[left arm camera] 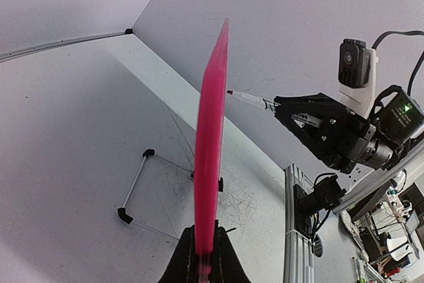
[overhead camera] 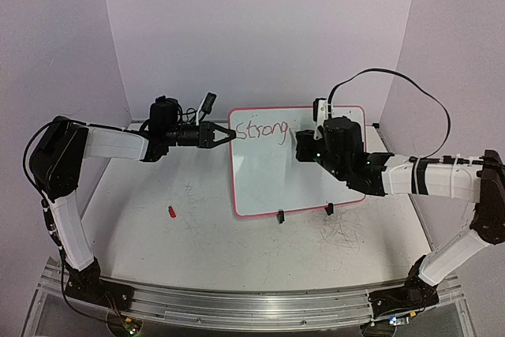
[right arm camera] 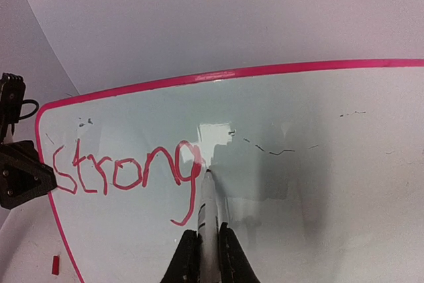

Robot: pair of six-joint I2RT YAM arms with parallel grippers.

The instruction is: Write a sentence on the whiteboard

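Board (overhead camera: 268, 183) left edge clamped by left gripper (overhead camera: 225, 135); marker (right arm camera: 207, 207) pinched in right gripper (right arm camera: 205, 240). Sentence (right arm camera: 126, 171) written only to "Strong"; remainder judged left.

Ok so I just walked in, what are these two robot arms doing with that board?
They are writing on a whiteboard. The left hand is clamped on the board's left edge, steadying it. The right hand grips a marker with its tip at the board's surface. The sentence is only started: in red it reads "Strong", and the tip sits right after the g. A small red piece, maybe the marker's cap, lies on the table left of the board.
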